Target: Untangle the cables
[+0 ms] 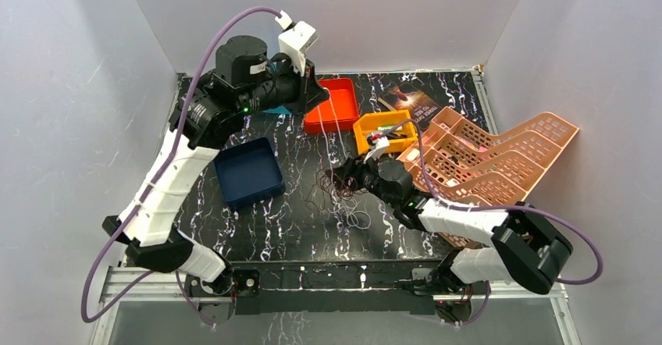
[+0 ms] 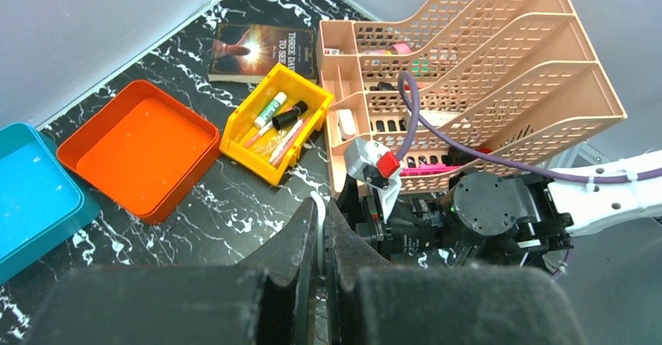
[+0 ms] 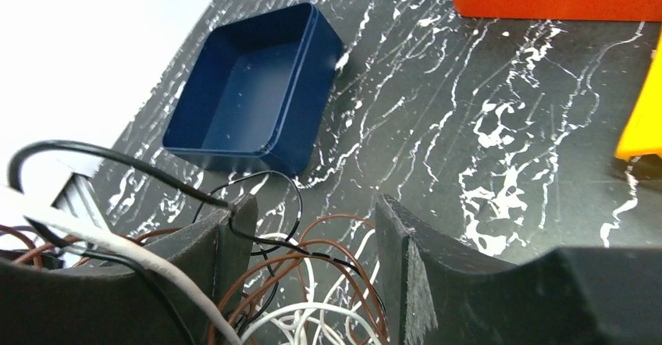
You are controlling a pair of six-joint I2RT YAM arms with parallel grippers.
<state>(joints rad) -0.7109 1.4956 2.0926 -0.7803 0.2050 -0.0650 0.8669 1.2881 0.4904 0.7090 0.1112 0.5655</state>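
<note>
The cables [image 1: 332, 193] lie in a tangle of thin brown, black and white loops on the black marbled table, mid-centre. My left gripper [image 1: 314, 97] is raised high over the red tray. In the left wrist view it [image 2: 321, 220] is shut on a white cable [image 2: 319, 204], and thin white strands [image 1: 337, 138] run down from it to the tangle. My right gripper [image 1: 350, 179] sits low at the tangle's right edge. In the right wrist view it [image 3: 312, 212] is open, with brown wire [image 3: 343, 251], white wire [image 3: 312, 310] and black wire [image 3: 273, 177] between its fingers.
A navy tray [image 1: 248, 172] sits left of the tangle. A red tray [image 1: 332, 104], a yellow bin [image 1: 384, 130] of small items and a book [image 1: 406, 99] stand at the back. A pink file rack [image 1: 492, 158] lies at the right. A teal tray [image 2: 35, 189] is beside the red one.
</note>
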